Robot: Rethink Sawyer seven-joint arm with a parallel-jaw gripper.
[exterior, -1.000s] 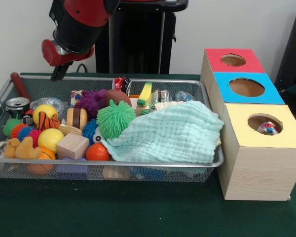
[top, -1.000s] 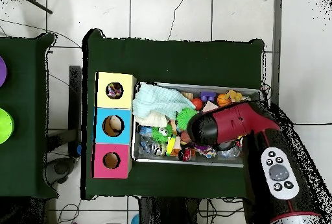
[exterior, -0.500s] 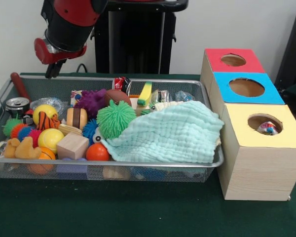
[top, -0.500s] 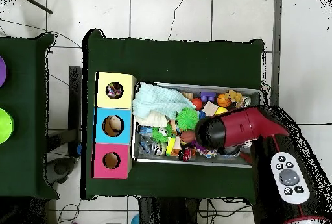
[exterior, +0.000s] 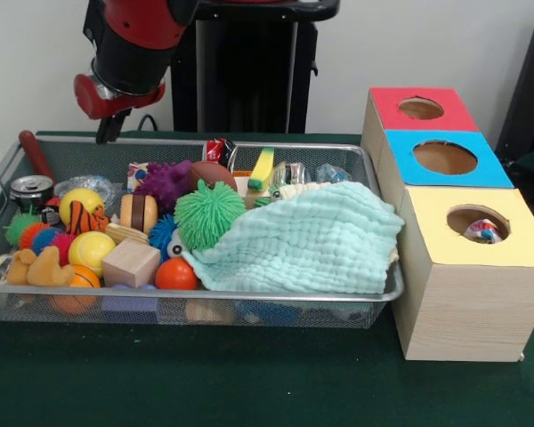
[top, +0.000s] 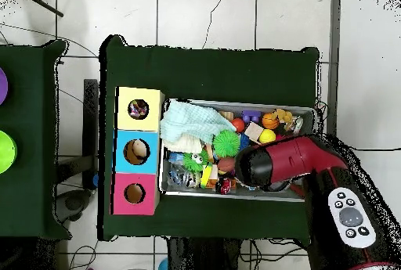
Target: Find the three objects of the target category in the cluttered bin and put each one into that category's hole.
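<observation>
We see the arm (exterior: 133, 44) swing back a touch toward the middle of the bin since half a second ago, its red head still over the bin's rear corner; nothing in the bin has shifted. The green counter (exterior: 249, 382) carries everything. On it we have the wire mesh bin (exterior: 276, 307), and just beside its end the three-box sorter: yellow box (exterior: 467, 285) nearest, blue box (exterior: 445, 160) in the middle, red box (exterior: 420, 108) at the back, each with a round hole on top. Inside the yellow hole we can make out a small wrapped item (exterior: 481, 231). In the bin, the pale mint cloth (exterior: 303, 240) sprawls over the end next to the boxes. Against its edge sits the green spiky ball (exterior: 208, 213), with a purple fuzzy ball (exterior: 166, 182) behind it. Then we go to the wooden block (exterior: 131, 262), the yellow ball (exterior: 91, 249), the orange ball (exterior: 175, 274) and the metal can (exterior: 30, 189) at the far end. The tool (exterior: 102, 132) hangs above the bin's back rim, touching nothing; it is clenched. From overhead, the arm covers the bin's end away from the boxes.
</observation>
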